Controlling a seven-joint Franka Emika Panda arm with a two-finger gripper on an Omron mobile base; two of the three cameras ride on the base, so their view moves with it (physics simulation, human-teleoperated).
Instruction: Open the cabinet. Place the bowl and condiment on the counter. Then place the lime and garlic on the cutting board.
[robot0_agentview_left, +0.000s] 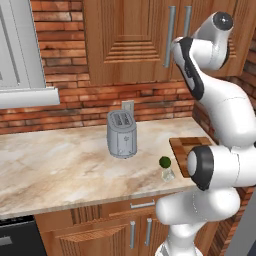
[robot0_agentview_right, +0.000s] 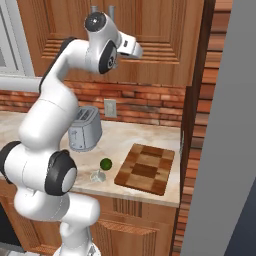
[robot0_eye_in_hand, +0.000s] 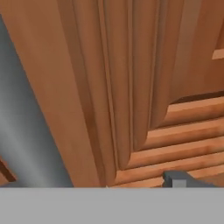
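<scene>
Cabinet (robot0_agentview_left: 130, 40) doors shut; lime (robot0_agentview_right: 106, 164) and garlic (robot0_agentview_right: 98, 175) beside cutting board (robot0_agentview_right: 146, 168).

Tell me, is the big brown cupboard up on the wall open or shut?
Shut. Both doors of the cabinet lie flat and closed, its silver handles side by side, and nothing inside is visible.

**Even, soft rendered light**

Light is bright and flat in both base views. The toaster (robot0_agentview_left: 121, 134) casts a faint shadow on the counter (robot0_agentview_left: 60, 165). The hand view is soft and blurry, its cabinet (robot0_eye_in_hand: 131, 87) panelling close and smeared.
</scene>
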